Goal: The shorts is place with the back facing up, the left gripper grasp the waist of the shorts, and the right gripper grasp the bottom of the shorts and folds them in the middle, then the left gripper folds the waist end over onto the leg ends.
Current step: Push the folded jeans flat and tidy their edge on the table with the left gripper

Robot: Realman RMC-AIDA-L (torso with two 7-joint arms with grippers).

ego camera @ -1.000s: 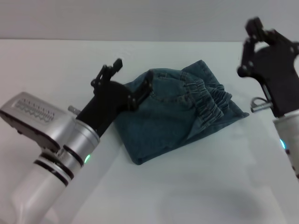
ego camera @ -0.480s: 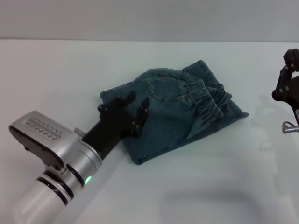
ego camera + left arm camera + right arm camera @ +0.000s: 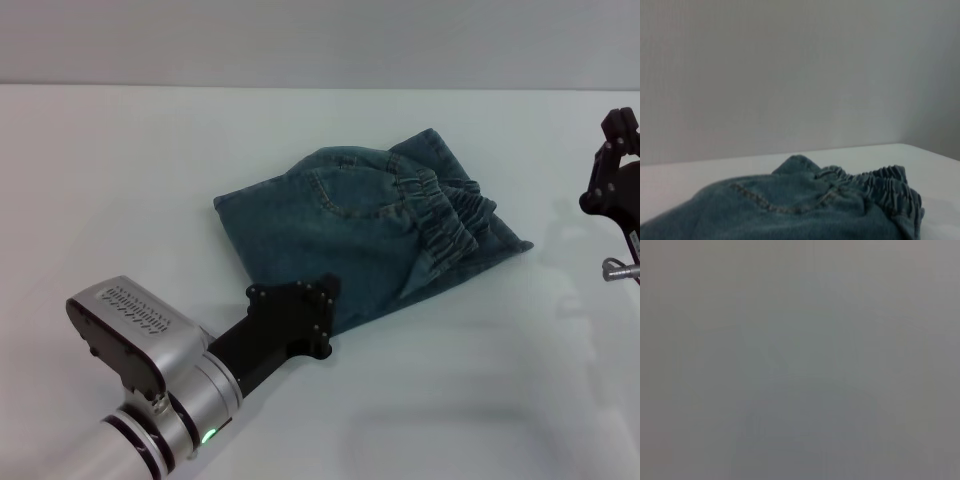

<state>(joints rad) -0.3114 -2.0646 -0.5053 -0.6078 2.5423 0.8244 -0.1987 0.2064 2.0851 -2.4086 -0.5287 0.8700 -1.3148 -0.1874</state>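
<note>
The blue denim shorts [image 3: 350,240] lie folded on the white table [image 3: 120,170], back pocket up, with the gathered elastic waist [image 3: 450,225] on the right side of the bundle. My left gripper [image 3: 318,305] is low at the near front corner of the shorts, its black body overlapping the fabric edge. The left wrist view looks along the table over the shorts [image 3: 805,210] and the elastic waist [image 3: 890,187]. My right gripper [image 3: 615,165] is raised at the far right edge, well apart from the shorts. Only blank grey appears in the right wrist view.
The table's far edge meets a plain grey wall [image 3: 320,40]. White tabletop surrounds the shorts on all sides.
My left arm has drawn back from on top of the shorts toward the front, ending at their near corner. The right arm swung out to the right edge and then held still.
</note>
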